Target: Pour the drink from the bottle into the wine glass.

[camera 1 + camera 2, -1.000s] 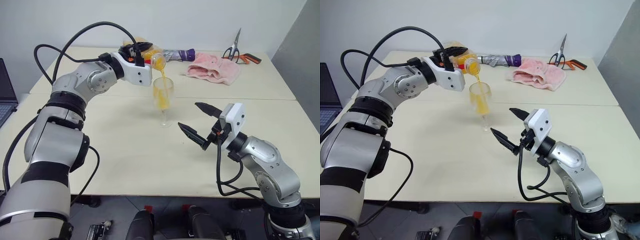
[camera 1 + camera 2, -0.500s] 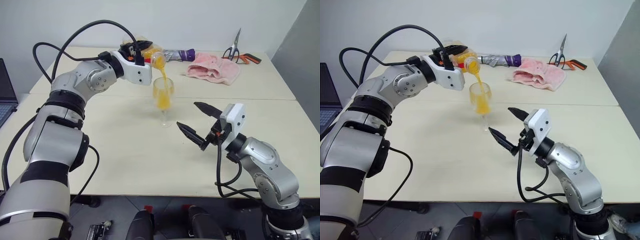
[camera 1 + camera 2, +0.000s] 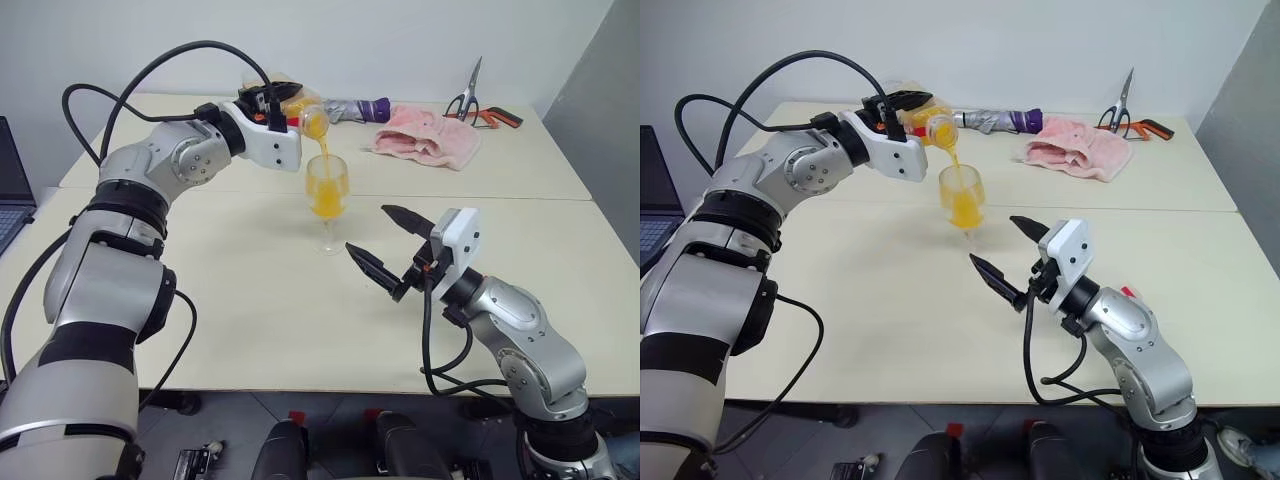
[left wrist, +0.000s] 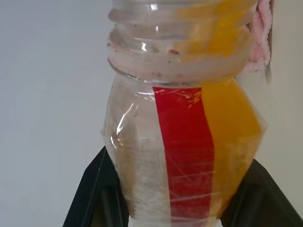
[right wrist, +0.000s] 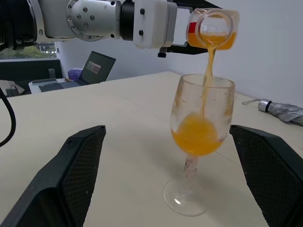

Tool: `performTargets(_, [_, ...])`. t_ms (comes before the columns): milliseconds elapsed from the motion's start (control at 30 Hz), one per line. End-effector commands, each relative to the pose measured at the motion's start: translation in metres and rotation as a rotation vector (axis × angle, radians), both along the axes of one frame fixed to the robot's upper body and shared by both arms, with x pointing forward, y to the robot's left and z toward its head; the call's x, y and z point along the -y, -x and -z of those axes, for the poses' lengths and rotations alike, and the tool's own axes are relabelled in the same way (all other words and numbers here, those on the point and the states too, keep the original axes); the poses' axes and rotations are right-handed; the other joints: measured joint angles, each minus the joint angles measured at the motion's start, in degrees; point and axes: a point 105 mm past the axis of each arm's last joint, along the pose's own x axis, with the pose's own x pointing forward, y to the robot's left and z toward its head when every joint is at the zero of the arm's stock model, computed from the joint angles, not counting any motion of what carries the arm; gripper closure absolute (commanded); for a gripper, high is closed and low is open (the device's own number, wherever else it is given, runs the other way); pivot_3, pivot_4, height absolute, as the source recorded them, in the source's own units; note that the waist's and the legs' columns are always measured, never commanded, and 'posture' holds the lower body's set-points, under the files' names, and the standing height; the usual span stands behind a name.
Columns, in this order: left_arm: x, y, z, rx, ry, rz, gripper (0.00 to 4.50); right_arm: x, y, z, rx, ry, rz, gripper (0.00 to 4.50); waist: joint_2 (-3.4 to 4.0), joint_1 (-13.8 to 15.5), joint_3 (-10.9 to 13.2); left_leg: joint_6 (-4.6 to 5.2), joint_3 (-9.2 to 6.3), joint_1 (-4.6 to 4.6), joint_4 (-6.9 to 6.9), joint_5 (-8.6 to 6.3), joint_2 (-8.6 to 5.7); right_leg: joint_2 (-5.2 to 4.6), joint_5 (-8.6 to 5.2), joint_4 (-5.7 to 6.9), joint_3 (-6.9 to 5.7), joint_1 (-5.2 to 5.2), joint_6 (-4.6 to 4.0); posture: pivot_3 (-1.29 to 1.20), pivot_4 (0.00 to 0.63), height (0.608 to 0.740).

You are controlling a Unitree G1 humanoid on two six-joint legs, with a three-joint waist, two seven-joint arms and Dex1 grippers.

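Head views: the left end effector (image 3: 283, 108), clamped on the small clear plastic bottle (image 3: 306, 118), tips it over the clear stemmed wine glass (image 3: 327, 203) on the cream worktop (image 3: 250, 290).

Right wrist view: translucent orange drink (image 5: 196, 135) streams into the glass; the empty right end effector (image 5: 176, 176) gapes wide, flanking it.

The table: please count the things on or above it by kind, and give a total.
Bottle: 1
Wine glass: 1
Folded umbrella: 1
Pink towel: 1
Scissors: 1
Orange-and-black tool: 1
Total: 6
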Motion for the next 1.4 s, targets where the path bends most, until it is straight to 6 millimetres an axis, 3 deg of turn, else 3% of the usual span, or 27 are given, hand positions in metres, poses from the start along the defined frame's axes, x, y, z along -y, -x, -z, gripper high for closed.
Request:
performTargets(33, [-0.0007,0.0051,-0.0312,0.099,0.016,0.005,2.66,-0.0035,0.0067,-0.0118,0.054,-0.013,-0.019,0.0,0.0,0.0,0.0,0.0,0.0,0.0,0.0,0.0,0.0,0.0,0.0,0.0,0.0,0.0,0.0,0.0,0.15,0.74])
performTargets(1400, [-0.0071,0.0027,-0.0369,0.155,-0.001,-0.033,2.66,-0.0087,0.009,-0.0092,0.048,0.006,-0.046,0.0,0.0,0.0,0.0,0.0,0.0,0.0,0.02,0.0,-0.01,-0.01,0.0,0.02,0.0,0.0,0.0,0.0,0.15,0.74])
